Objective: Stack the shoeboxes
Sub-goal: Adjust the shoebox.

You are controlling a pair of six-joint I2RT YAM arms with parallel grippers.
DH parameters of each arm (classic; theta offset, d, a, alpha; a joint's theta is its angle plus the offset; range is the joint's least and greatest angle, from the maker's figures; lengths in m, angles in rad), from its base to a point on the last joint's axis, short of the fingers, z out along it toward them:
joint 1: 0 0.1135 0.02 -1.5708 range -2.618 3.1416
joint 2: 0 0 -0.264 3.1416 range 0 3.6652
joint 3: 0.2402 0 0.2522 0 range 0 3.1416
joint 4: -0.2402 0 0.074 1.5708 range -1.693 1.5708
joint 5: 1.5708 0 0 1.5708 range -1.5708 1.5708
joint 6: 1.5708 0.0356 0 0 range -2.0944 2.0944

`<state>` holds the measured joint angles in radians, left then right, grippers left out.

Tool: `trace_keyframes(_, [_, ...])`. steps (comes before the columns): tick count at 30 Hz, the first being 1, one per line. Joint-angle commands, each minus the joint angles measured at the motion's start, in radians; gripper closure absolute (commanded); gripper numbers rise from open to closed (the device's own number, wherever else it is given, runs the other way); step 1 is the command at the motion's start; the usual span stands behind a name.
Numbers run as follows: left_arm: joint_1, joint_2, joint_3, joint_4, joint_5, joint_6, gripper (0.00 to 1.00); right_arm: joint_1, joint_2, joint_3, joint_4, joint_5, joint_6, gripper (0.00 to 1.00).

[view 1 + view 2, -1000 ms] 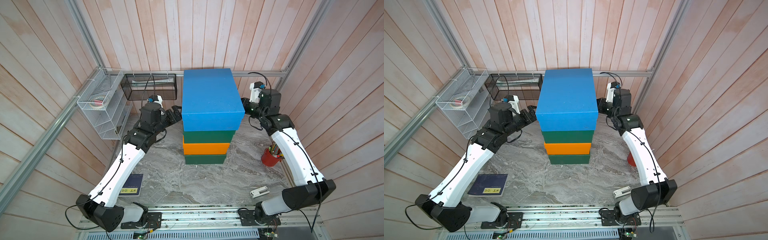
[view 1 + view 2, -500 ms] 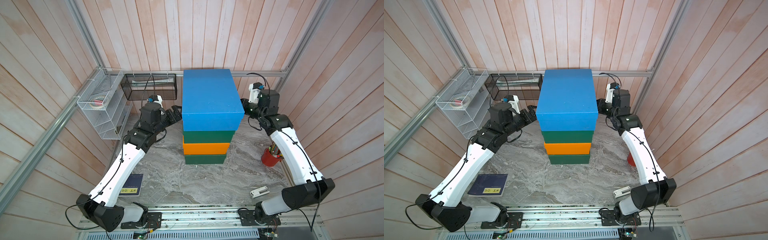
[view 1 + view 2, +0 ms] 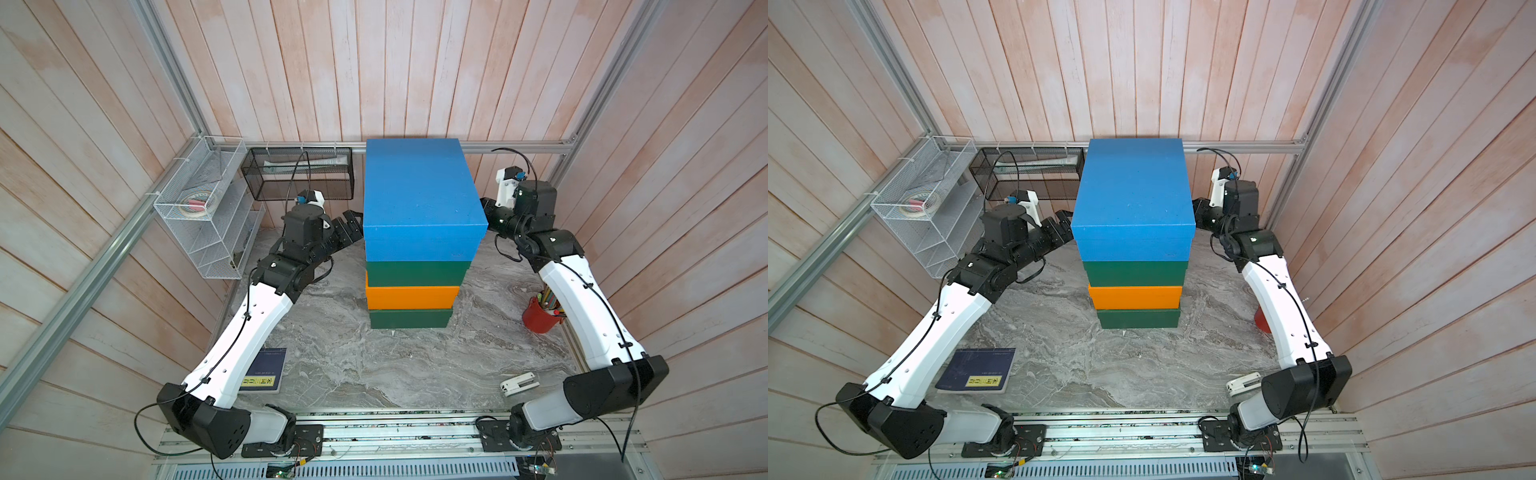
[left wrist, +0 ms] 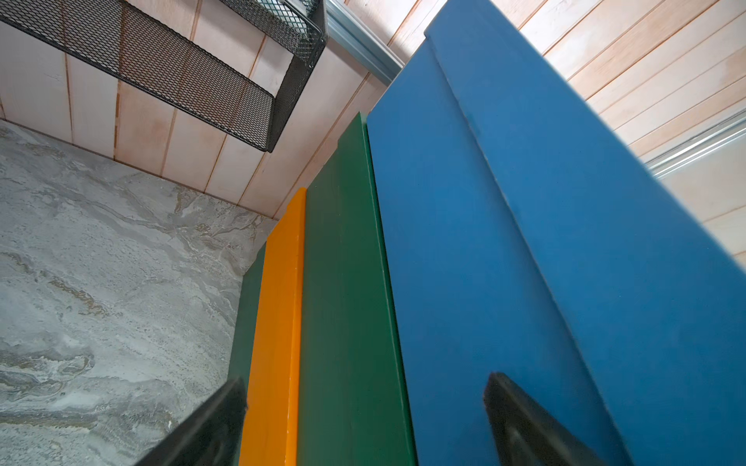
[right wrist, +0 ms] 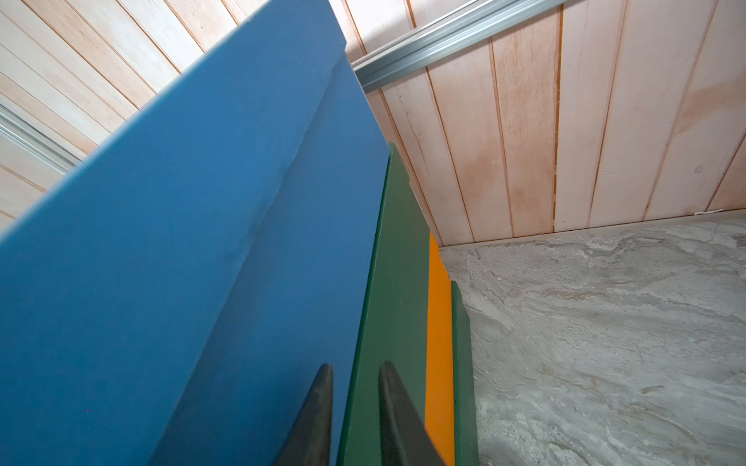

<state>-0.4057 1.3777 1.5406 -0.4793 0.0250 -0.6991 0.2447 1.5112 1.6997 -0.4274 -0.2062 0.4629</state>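
Four shoeboxes stand in one stack at the back middle of the table: blue shoebox on top, then a green shoebox, the orange shoebox, and a second green shoebox at the bottom. My left gripper is wide open beside the stack's left side, level with the orange, green and blue boxes, gripping nothing. My right gripper is at the right side, near the seam between blue and green. Its fingers are a narrow gap apart and hold nothing.
A black mesh basket hangs on the back wall left of the stack, and a white wire rack is in the left corner. A red pencil cup stands under the right arm. A white stapler and a dark book lie near the front.
The right wrist has shifted very slightly beside the stack. The blue box and the left arm have also moved slightly.
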Motion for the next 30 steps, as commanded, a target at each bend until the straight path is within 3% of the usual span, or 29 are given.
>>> trace_keyframes(1, [0.02, -0.018, -0.019, -0.017, -0.012, 0.02, 0.04, -0.022, -0.013, -0.013, 0.002, -0.026, -0.012, 0.74])
trace_keyframes(6, [0.063, -0.056, -0.022, -0.038, -0.031, 0.036, 0.03, -0.083, -0.06, -0.043, 0.01, -0.031, -0.013, 0.69])
trace_keyframes(12, [0.105, -0.116, -0.054, -0.062, -0.1, 0.105, 0.02, -0.13, -0.121, -0.09, -0.025, 0.049, -0.06, 0.63])
trace_keyframes(15, [0.111, -0.149, -0.091, -0.042, -0.135, 0.163, 0.0, -0.136, -0.157, -0.144, -0.023, 0.106, -0.092, 0.54])
trace_keyframes(17, [0.114, -0.162, -0.105, -0.048, -0.165, 0.178, 0.0, -0.138, -0.179, -0.177, -0.021, 0.139, -0.097, 0.46])
trace_keyframes(18, [0.117, -0.169, -0.117, -0.05, -0.174, 0.183, 0.0, -0.139, -0.19, -0.201, -0.017, 0.151, -0.097, 0.06])
trace_keyframes(19, [0.119, -0.176, -0.129, -0.047, -0.177, 0.188, 0.0, -0.14, -0.201, -0.225, -0.008, 0.156, -0.093, 0.02])
trace_keyframes(25, [0.123, -0.208, -0.203, 0.004, -0.131, 0.208, 0.0, -0.141, -0.233, -0.336, 0.033, 0.112, -0.096, 0.02])
trace_keyframes(30, [0.125, -0.287, -0.287, 0.136, -0.057, 0.25, 0.0, -0.139, -0.391, -0.51, 0.262, 0.11, -0.112, 0.02])
